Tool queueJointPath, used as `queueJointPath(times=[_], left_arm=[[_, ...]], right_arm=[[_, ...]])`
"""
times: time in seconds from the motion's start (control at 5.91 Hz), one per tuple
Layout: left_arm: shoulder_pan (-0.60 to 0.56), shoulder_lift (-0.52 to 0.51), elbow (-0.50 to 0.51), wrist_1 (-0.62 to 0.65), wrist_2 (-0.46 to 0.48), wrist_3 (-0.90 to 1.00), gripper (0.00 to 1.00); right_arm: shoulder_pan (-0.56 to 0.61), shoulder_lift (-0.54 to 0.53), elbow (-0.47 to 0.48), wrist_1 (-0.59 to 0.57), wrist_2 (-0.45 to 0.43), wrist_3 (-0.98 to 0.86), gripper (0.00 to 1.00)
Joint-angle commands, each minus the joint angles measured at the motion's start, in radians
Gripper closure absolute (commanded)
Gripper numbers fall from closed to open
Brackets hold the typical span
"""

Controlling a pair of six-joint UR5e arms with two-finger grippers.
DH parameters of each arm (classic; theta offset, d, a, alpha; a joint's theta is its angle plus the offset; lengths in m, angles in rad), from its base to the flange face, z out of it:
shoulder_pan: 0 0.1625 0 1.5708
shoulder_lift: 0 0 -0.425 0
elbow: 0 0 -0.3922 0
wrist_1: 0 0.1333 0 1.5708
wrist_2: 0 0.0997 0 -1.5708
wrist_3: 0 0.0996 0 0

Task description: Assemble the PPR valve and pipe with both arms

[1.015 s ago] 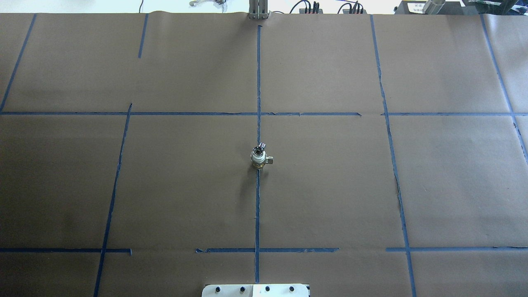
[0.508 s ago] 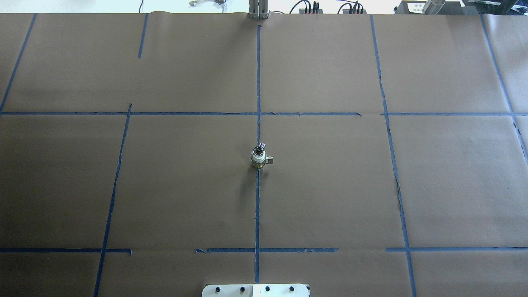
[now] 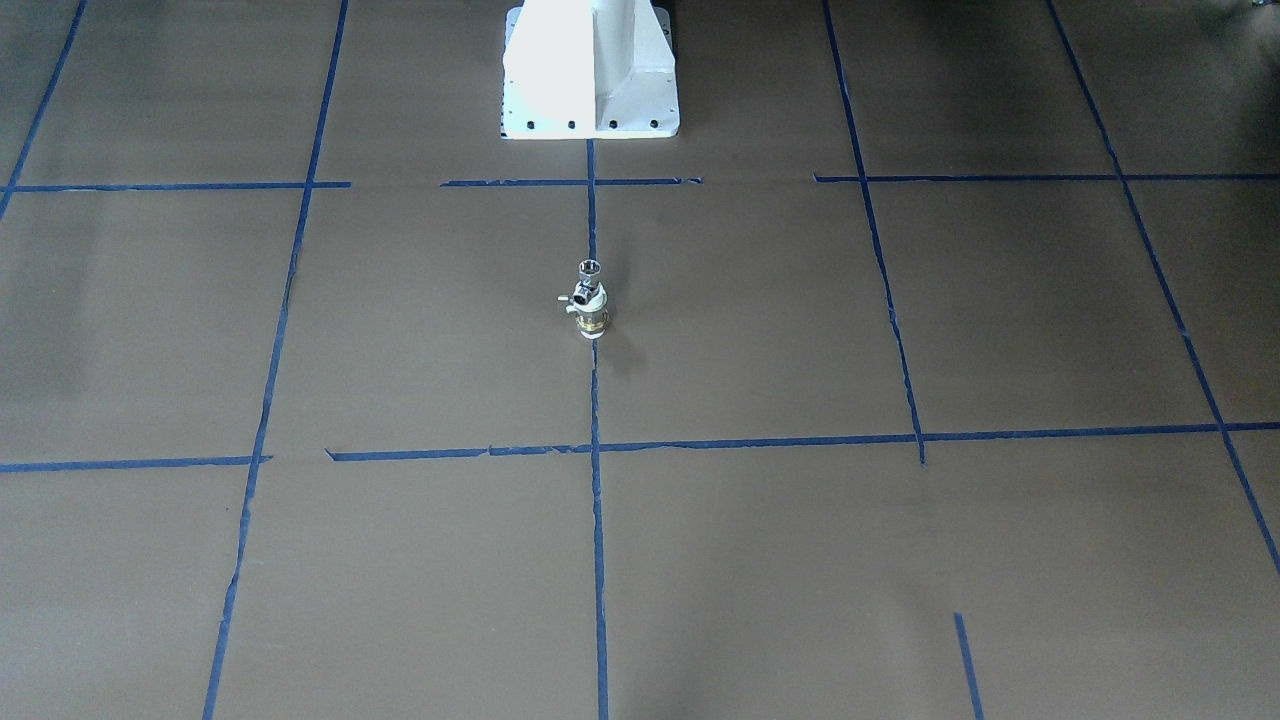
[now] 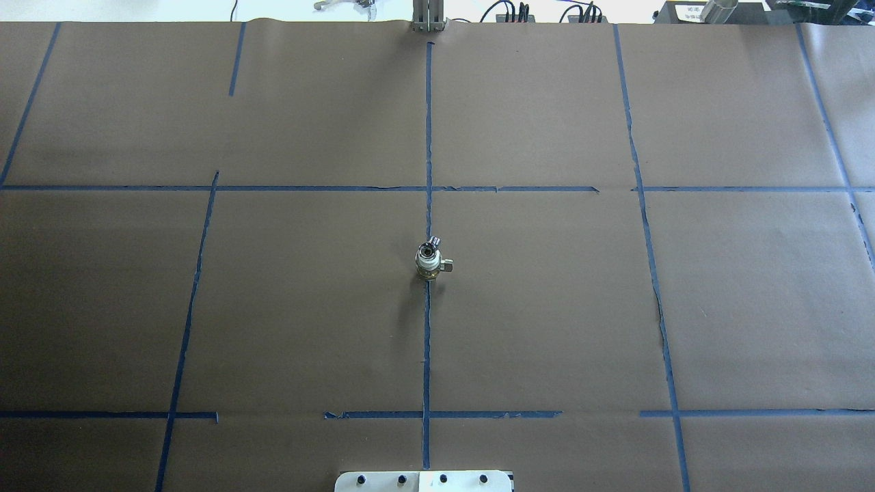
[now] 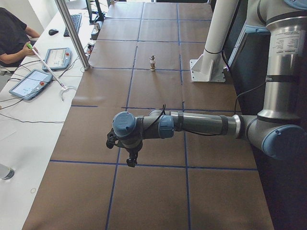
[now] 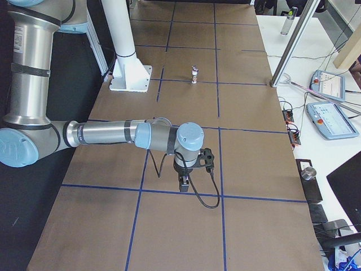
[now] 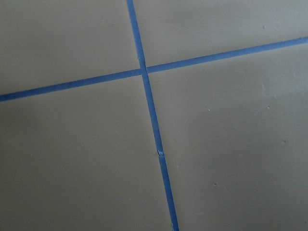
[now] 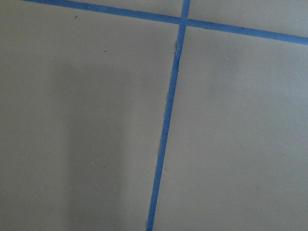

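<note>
You've got the PPR valve (image 3: 592, 318) upright at worktop (image 4: 547, 307) centre, right on the middle blue tape line (image 4: 426, 342), w/ the pipe (image 3: 590, 270) sitting on top, hollow end up. Valve's side stub points to the robot's right. Both arms are well apart from it and show only in the side views. Left claw (image 5: 130, 155) and right claw (image 6: 184, 183) each hang nose-down over the paper nr a tape crossing. Can't tell if either claw is wide or narrow. Wrist cams show paper + tape.
</note>
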Motion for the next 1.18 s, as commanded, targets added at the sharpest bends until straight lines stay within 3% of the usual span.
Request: queueJointPath(times=[0.0,1.02], left_arm=[[-0.002,-0.009,-0.023,0.019,0.002,0.001,0.00],[0.000,0.018,-0.050,-0.026,0.008,0.000,0.00]], right_arm=[[-0.030,0.015,-0.001,0.001,0.001,0.036,0.00],[-0.035,0.016,0.004,0.010,0.004,0.041,0.00]])
